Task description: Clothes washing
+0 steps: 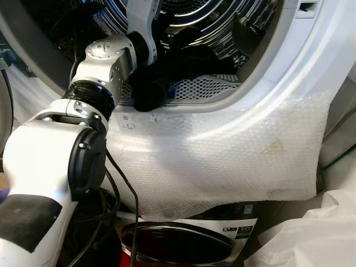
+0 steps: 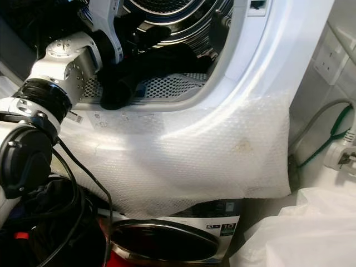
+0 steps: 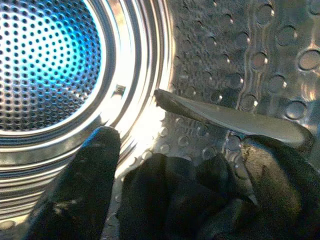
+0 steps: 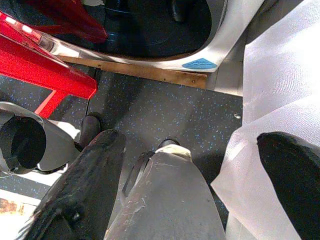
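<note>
My left arm (image 1: 105,61) reaches up through the round opening of the upper machine (image 1: 261,83). A black garment (image 1: 161,72) hangs over the perforated lip of the opening and lies against my forearm. In the left wrist view the left gripper (image 3: 185,170) is inside the shiny steel drum (image 3: 50,60), open, its two fingers wide apart. Black cloth (image 3: 170,205) bunches low between those fingers, under a grey drum paddle (image 3: 235,120). The right gripper (image 4: 190,175) hangs idle and open above the dark speckled floor.
Bubble wrap (image 1: 233,156) covers the upper machine's front panel. Below it is a second machine with a dark round door (image 1: 183,245). White plastic sheeting (image 1: 317,233) lies at the right. A red plastic item (image 4: 40,65) stands on the floor. A wall socket (image 2: 328,53) and plug (image 2: 339,153) are at the right.
</note>
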Controlling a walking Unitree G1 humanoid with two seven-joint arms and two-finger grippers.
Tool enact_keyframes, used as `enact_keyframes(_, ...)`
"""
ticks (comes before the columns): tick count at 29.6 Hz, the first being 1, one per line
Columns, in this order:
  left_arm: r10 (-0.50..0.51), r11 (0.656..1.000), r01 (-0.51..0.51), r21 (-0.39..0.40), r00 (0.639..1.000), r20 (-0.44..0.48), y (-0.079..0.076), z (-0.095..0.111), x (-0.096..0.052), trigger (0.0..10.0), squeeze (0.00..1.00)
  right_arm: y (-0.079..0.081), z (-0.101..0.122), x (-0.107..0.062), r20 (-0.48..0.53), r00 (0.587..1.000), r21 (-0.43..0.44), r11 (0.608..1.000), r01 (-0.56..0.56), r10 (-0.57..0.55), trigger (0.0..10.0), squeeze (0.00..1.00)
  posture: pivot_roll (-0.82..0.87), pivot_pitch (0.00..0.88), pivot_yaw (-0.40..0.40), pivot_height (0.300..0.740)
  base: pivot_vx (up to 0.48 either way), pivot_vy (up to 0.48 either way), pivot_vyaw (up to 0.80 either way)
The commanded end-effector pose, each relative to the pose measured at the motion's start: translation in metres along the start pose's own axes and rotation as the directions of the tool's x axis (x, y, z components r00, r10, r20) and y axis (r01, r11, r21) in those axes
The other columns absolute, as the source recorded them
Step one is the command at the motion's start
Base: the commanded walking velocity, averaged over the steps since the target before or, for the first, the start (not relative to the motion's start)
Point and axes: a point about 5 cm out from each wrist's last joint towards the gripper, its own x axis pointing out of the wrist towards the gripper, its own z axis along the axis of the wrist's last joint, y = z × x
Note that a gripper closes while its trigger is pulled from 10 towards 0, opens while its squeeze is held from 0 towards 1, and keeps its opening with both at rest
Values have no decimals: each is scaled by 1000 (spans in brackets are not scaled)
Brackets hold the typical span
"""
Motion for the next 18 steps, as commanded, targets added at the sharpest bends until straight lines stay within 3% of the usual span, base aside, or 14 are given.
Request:
enact_keyframes(1, 24, 999, -25, 35, 999, 23, 7, 20, -1, 10000, 1000, 11, -17, -3, -68, 997, 15, 1000, -28, 28, 10000, 0, 38, 66, 87, 740, 0, 0, 0)
enact_keyframes(6, 7, 998, -9, 62, 999, 34, 7, 29, 0, 10000, 1000, 14, -16, -3, -71, 997, 22, 999, -29, 30, 10000, 0, 39, 58, 96, 740, 0, 0, 0)
enact_keyframes(11, -193, 981, 190, 34, 976, 104, -3, 41, 0, 10000, 1000, 18, -15, -2, -75, 997, 29, 999, -32, 34, 10000, 0, 50, 53, 98, 740, 0, 0, 0)
enact_keyframes(14, -312, 950, 306, 65, 940, 134, -6, 43, -6, 10000, 1000, 19, -15, -2, -77, 996, 30, 999, -34, 36, 10000, 0, 58, 46, 101, 740, 0, 0, 0)
enact_keyframes(18, -389, 920, 376, 111, 912, 132, -4, 41, -16, 10000, 1000, 20, -12, -1, -76, 996, 33, 999, -35, 37, 10000, 0, 66, 35, 100, 740, 0, 0, 0)
